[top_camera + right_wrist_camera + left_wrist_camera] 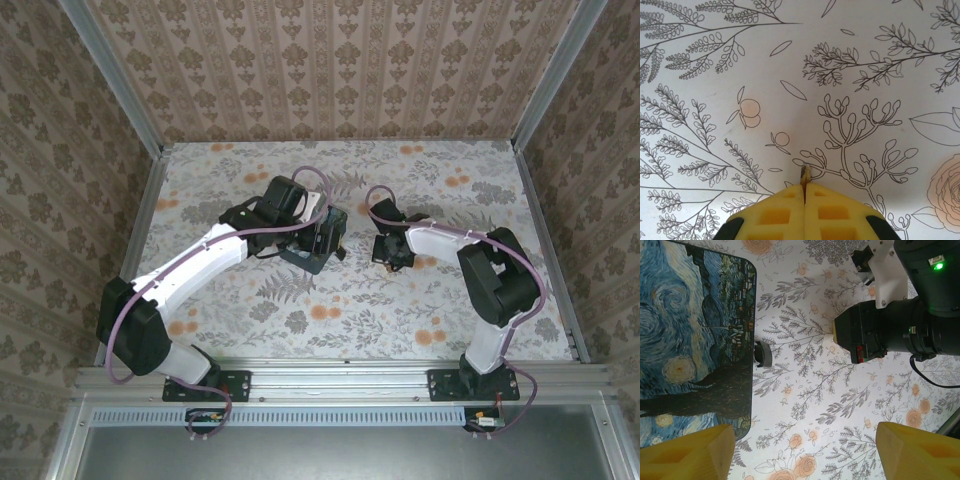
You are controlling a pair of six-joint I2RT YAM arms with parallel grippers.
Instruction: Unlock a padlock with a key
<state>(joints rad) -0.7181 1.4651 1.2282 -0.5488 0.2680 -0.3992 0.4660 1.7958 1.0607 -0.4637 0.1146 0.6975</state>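
The key [804,173] is a slim piece with a golden tip poking out between the yellow fingers of my right gripper [804,192], which is shut on it just above the flowered tablecloth. In the top view the right gripper [388,252] hangs right of the dark blue painted box [312,250]. My left gripper [805,440] is open, its yellow fingers [690,452] wide apart over bare cloth beside the box [695,340]. A small dark grey part [762,353] juts from the box's side; I cannot tell whether it is the padlock.
The right arm's black and white wrist [890,325] shows close to the left gripper, at the upper right of the left wrist view. Patterned walls with metal posts [540,95] close in the table [300,320] on three sides.
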